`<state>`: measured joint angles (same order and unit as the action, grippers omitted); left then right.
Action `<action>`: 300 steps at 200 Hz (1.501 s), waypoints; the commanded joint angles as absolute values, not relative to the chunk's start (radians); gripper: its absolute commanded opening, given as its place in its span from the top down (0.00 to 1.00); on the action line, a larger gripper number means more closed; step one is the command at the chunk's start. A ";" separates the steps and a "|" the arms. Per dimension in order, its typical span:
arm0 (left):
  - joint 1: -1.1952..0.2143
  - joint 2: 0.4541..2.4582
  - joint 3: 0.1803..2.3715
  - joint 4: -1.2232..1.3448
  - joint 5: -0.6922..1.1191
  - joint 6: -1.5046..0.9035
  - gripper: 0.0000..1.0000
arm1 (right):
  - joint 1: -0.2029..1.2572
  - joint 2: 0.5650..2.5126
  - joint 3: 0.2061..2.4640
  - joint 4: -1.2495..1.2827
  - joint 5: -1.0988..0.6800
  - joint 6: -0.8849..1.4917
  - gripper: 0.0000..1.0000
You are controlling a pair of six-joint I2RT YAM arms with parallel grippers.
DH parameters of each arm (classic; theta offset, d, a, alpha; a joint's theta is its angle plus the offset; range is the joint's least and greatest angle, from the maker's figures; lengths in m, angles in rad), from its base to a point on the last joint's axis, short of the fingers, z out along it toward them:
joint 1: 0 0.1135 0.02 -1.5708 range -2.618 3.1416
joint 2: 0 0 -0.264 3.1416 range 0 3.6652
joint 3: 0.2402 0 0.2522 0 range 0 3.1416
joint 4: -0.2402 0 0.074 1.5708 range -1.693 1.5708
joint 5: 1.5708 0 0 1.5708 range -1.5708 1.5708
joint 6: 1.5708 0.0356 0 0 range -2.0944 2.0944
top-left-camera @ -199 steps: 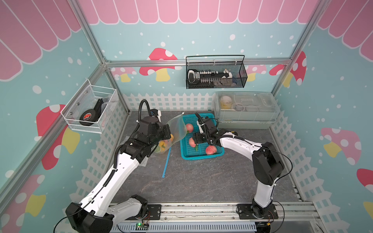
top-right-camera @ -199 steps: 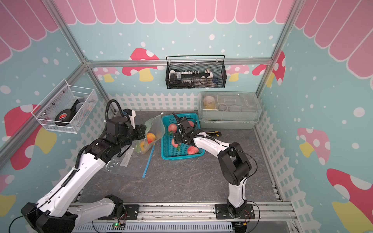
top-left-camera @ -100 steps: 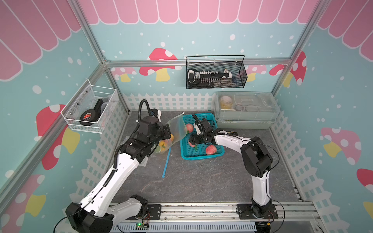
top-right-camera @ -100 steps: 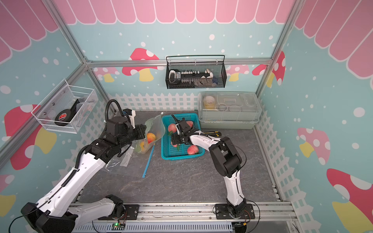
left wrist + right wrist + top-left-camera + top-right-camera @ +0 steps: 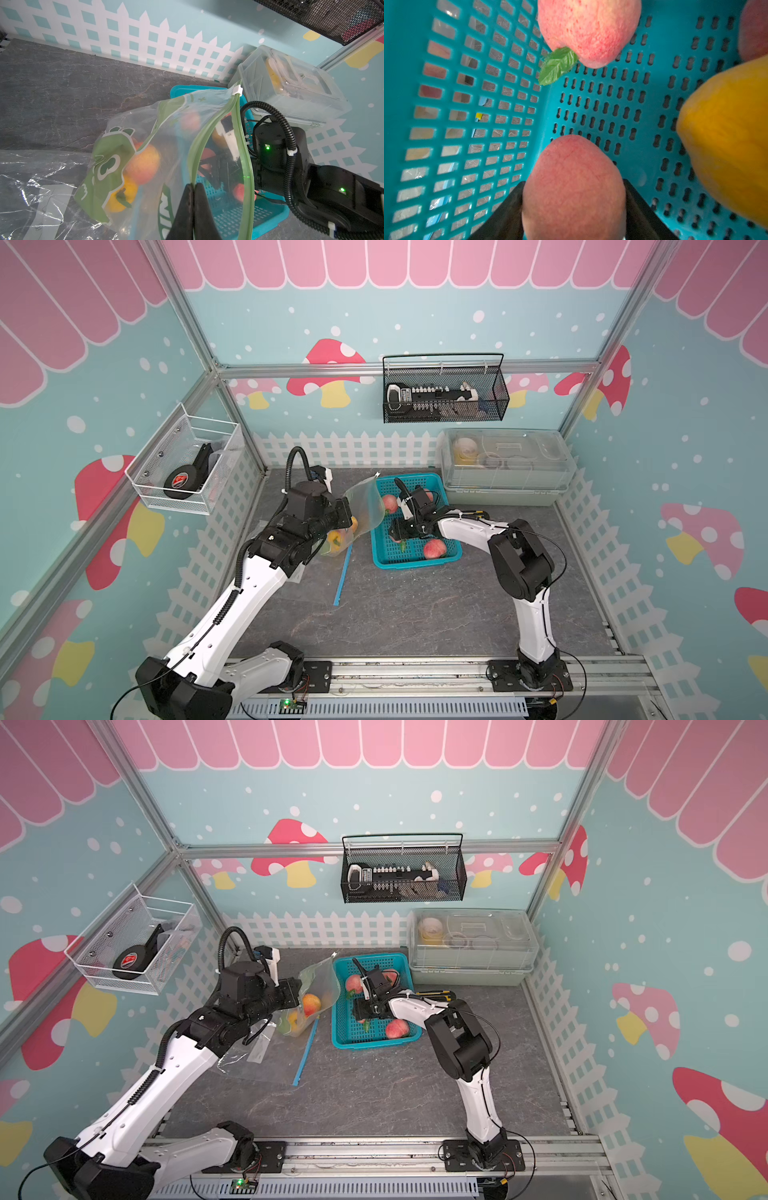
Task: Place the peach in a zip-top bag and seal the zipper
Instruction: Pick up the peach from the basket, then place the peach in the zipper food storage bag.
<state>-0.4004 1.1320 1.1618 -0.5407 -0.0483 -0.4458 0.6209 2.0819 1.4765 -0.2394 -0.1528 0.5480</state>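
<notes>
Bracketing the peach [image 5: 572, 166] low in the basket [image 5: 591, 104], your right gripper [image 5: 573, 187] stands at middling width with a black finger [image 5: 512, 203] laid against each flank. The fruit reads as held, though the pictures do not say how firmly. Squeeze only until it will not slip: the skin looks soft, and a round fruit pinched off-centre would likely squirt forward. Lift straight up first. A second peach [image 5: 587, 31] with a green leaf [image 5: 558, 64] lies just ahead and a yellow fruit [image 5: 726, 135] sits close on one side, so a sideways drag would probably knock them. Clear the basket's wall before you swing across.

Your left gripper [image 5: 194, 188] is pinched flat on the rim of the zip-top bag [image 5: 145, 128], holding its mouth up beside the basket and turned toward it. The green zipper track [image 5: 243, 145] bows open, with the white slider [image 5: 237, 90] at its far end. Other fruit [image 5: 143, 164] already fills the bag's lower part, so aim the peach through the middle of the mouth and let go only once it is past the zipper. Hold the left arm steady, because a sagging rim would narrow the gap.
</notes>
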 commanded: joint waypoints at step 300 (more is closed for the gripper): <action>-0.396 1.121 1.159 -0.514 -0.025 -0.466 1.00 | 0.760 1.686 1.494 -0.096 -0.310 0.329 0.36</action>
<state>-0.3996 1.1309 1.1606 -0.5327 -0.0364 -0.4610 0.7460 1.6394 1.4410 -0.0021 -0.3332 0.3729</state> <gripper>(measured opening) 0.056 0.643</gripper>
